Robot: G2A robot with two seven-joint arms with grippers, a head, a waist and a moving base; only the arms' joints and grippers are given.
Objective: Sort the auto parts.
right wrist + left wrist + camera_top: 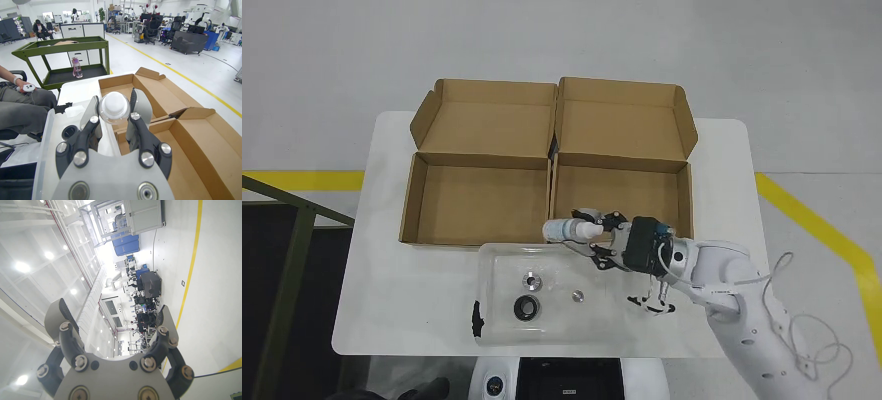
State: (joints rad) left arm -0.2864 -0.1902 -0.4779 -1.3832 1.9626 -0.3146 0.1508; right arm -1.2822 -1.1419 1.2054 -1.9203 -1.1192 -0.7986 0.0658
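Note:
My right gripper (594, 232) is shut on a small clear bottle with a white cap (570, 230), held lying sideways above the near edge of the right cardboard box (622, 200) and the far rim of the clear plastic bin (504, 262). In the right wrist view the bottle (114, 108) sits between the two fingers (139, 102). Inside the bin lie a black ring part (527, 308), a silver ring part (531, 279) and a small silver part (578, 295). My left gripper (113, 311) is open with nothing in it, pointing roughly level across the hall.
Two open cardboard boxes sit side by side at the back of the white table (392, 300); the left box (477, 205) holds nothing. A green cart (62, 56) and a seated person's legs (20, 113) are beside the table's left end.

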